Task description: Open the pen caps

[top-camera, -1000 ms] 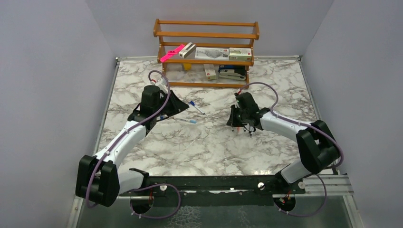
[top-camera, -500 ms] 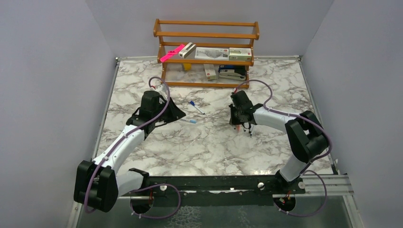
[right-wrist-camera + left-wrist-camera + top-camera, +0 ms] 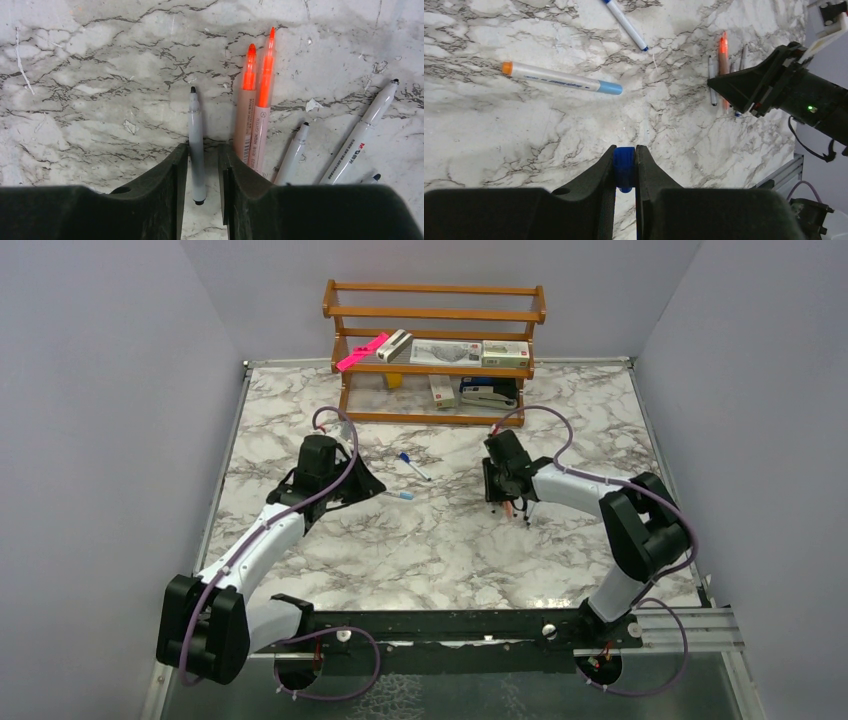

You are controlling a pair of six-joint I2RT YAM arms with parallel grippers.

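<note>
The left gripper (image 3: 625, 149) is clamped on a short blue cap (image 3: 624, 166), held well above the counter (image 3: 440, 550) near its middle. Ahead of it, apart from its fingers, lie a white pen (image 3: 561, 78) with an orange end and a light blue cap, and farther off a second pen (image 3: 625, 23) with a blue tip. The left arm reaches from the near left corner toward the centre, with its wrist low.

The right gripper (image 3: 202, 148) points down, its jaws narrowly apart either side of a grey pen (image 3: 195, 125) lying on the counter. Two uncapped orange highlighters (image 3: 257, 107) lie just beside it. The right arm is bent at the elbow near the right edge, with its forearm reaching toward the centre.
</note>
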